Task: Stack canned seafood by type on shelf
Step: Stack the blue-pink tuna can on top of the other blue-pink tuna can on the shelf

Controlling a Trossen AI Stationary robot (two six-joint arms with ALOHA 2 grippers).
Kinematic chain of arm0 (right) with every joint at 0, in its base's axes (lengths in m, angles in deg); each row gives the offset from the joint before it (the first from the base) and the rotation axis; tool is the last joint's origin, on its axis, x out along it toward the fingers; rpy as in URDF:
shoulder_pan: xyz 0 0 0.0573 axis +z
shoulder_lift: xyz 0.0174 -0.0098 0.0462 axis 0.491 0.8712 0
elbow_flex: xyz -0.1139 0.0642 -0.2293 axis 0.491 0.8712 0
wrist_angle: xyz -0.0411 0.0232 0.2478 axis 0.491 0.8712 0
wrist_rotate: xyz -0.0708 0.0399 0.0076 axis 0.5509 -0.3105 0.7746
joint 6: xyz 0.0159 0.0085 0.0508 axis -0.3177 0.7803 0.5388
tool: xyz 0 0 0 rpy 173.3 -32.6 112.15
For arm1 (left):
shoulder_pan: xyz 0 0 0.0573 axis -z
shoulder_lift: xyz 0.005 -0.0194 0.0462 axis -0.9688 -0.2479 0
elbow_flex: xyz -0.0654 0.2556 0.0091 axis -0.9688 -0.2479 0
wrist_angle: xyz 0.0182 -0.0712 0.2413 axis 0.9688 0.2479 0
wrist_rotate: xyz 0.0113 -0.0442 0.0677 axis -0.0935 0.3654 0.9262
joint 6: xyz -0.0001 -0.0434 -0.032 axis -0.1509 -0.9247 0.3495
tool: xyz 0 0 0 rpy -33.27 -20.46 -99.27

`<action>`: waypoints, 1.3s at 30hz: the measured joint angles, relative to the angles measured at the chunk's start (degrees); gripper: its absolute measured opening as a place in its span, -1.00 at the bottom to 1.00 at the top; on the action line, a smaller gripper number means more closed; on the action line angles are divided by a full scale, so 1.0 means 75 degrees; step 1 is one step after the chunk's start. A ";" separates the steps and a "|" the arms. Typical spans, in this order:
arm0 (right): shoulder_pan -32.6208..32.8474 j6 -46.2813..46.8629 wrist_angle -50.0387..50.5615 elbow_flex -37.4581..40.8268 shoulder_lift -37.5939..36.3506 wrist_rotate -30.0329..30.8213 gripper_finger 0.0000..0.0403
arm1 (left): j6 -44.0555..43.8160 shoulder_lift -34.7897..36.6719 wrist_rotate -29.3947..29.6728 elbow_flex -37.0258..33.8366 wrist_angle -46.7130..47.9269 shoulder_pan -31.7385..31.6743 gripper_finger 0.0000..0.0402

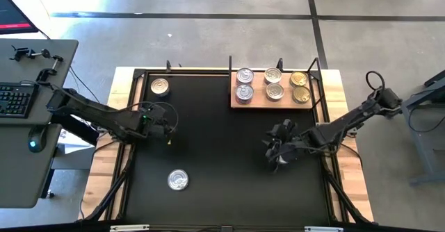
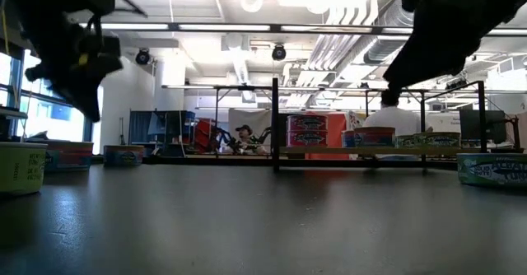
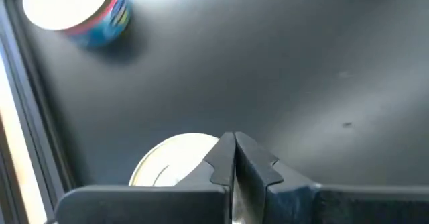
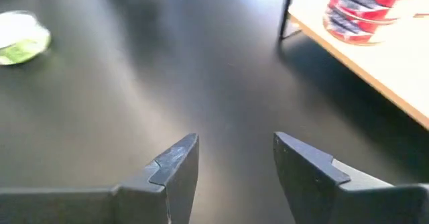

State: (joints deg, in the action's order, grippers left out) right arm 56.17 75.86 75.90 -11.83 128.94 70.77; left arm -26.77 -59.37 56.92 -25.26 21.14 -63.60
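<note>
The left gripper's (image 3: 234, 158) fingers are pressed together on nothing, hovering over a silver-topped can (image 3: 173, 160) hidden under it from above. The right gripper's (image 4: 234, 158) fingers stand apart, empty, above bare worktop (image 1: 222, 142). Several cans already sit on the shelf (image 1: 235, 104). Descending with fingers shut would likely knock the can. The loose cans (image 1: 160, 86) (image 1: 178, 180) lie well apart, leaving open room

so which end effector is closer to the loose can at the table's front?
Left. The left end effector is just behind that can; the right end effector is farther off, well to its right.
</note>
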 joint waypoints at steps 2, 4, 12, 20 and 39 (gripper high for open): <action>0.0213 0.0002 -0.0050 0.0000 0.0000 0.0046 -0.09 | -0.0270 -0.0030 -0.0223 -0.0282 -0.0076 -0.0169 -1.00; 0.0384 0.0000 -0.0028 0.0000 0.0000 0.0058 -0.09 | -0.0412 -0.0044 -0.0398 -0.0607 -0.0249 -0.0332 -1.00; 0.0660 0.0002 -0.0035 0.0000 0.0000 0.0563 -0.09 | 0.0399 -0.0034 -0.0626 -0.1321 -0.2738 -0.0499 -1.00; 0.0647 0.0011 -0.0034 0.0000 0.0000 0.0588 -0.09 | 0.5537 -0.0056 -0.1441 -0.1329 -0.8358 0.0246 -1.00; 0.0804 0.0020 -0.1438 0.0003 0.1699 0.0941 -0.09 | 0.7744 -0.0514 -0.1664 -0.1332 -0.7386 0.1600 -0.18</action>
State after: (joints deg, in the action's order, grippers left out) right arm 62.20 76.01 65.11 -11.81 141.68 77.82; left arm 31.31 -63.22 44.44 -35.25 -34.25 -51.60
